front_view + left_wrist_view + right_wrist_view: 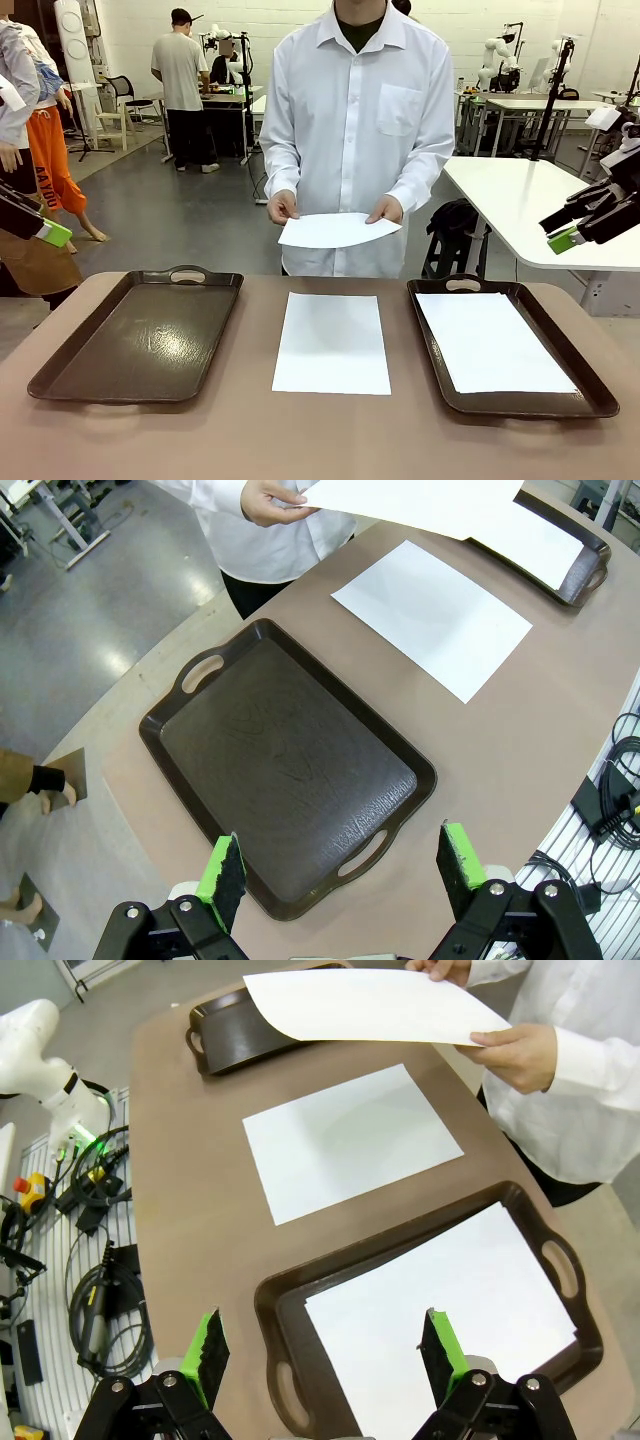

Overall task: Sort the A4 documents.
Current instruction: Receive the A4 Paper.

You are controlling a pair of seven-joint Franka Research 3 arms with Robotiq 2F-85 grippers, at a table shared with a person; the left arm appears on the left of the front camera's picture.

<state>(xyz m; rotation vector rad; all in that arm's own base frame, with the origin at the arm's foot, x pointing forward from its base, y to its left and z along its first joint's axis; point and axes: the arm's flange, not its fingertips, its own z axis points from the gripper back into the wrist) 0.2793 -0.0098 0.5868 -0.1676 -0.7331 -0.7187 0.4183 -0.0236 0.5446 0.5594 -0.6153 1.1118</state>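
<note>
Front view: left gripper [50, 232] and right gripper [556, 232] both gape empty; flat middle sheet [332, 343] might slide or crumple when pinched

Grey floor [170, 220], white back wall [265, 25], white table [520, 200] at right

Held sheet [335, 230] in person's hands [283, 206]; middle sheet [332, 343] between left tray [140, 340] and right tray [428, 340]; tray sheet [495, 343] in the latter

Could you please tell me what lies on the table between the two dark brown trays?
One blank A4 sheet lies flat between the empty left tray and the right tray holding paper, touching neither; the front view shows it.
</note>
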